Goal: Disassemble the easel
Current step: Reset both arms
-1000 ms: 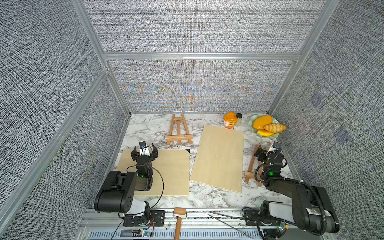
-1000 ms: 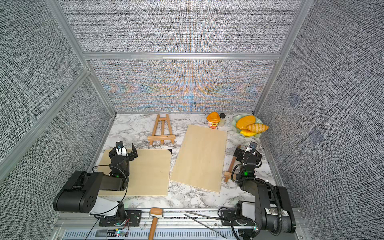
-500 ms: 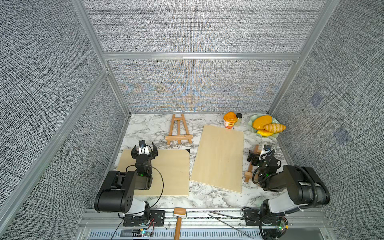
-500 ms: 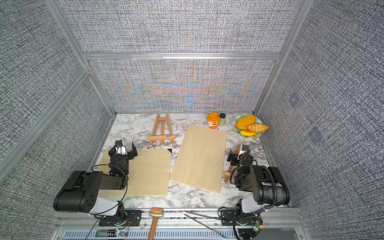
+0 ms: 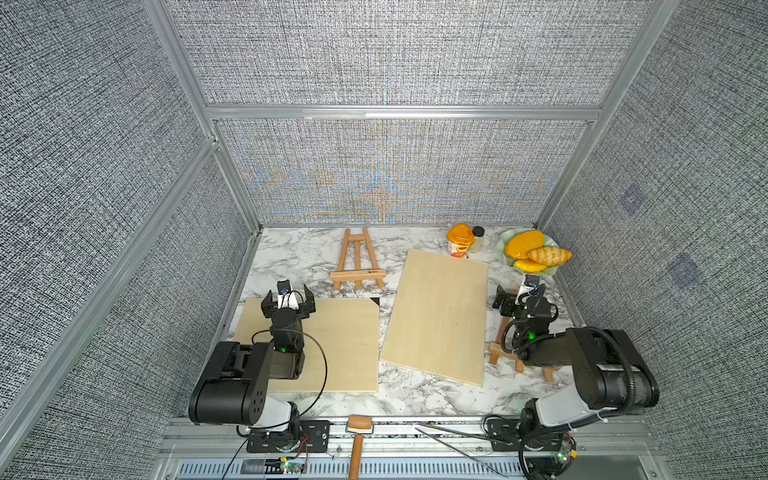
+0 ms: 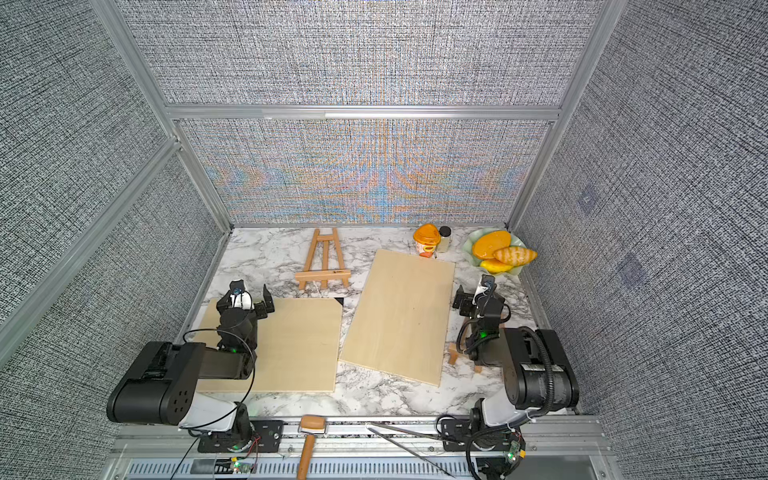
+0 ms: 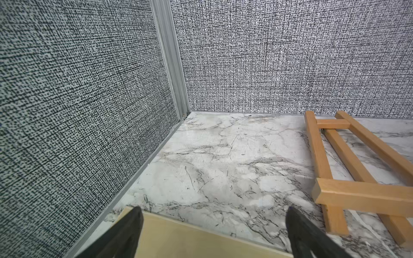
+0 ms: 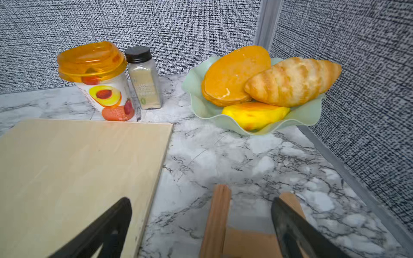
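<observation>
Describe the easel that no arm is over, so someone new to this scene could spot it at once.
On the marble table, look along the back wall, left of centre. The easel lies flat there, apex toward the wall, ledge bar toward the square board. Unlike the other easel, mostly hidden under the right arm, it lies in full view, clear of both arms.

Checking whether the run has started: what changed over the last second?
The right end effector shifted slightly toward the tall board, its arm folding upward above the near easel; nothing grasped or released. The left end effector, far easel and square board stayed put; both end effectors open.
</observation>
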